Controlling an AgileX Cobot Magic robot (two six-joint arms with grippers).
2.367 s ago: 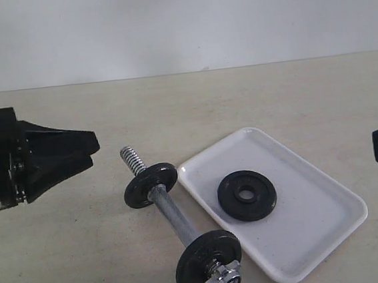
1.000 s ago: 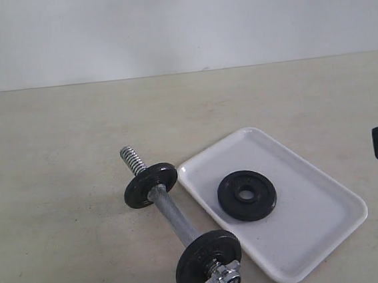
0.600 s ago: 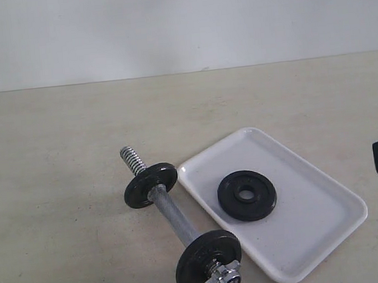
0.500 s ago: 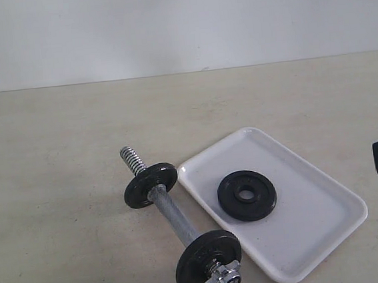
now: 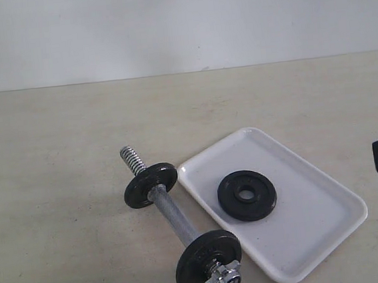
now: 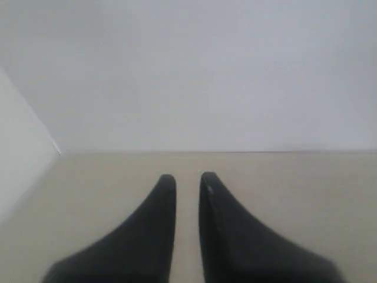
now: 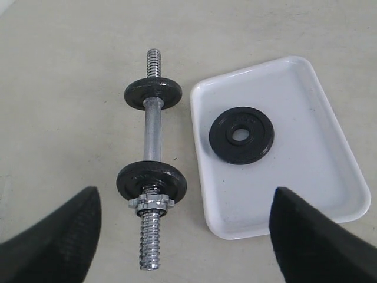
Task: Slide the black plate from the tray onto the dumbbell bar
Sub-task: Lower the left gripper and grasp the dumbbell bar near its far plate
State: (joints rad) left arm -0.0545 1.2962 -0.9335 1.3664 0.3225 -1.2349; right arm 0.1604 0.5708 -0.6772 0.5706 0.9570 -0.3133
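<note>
Pick not begun: black plate lies flat in tray, right of dumbbell bar. Right gripper gapes empty above; left gripper nearly closed, empty. Next: descend, pinch plate rim

Empty left hand above table

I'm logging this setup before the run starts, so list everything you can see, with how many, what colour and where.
black plate: one, black, flat in the tray, toward its far end.
tray: one, white, on the table beside the dumbbell bar.
dumbbell bar: one, chrome, lying on the table, far threaded end bare.
disc weights: two, black, one near each end of the bar.
collar nut: one, chrome, against one disc.
table: one, beige.
left gripper: one, black, jaws nearly together, empty.
right gripper: one, black, jaws wide, empty.
</note>
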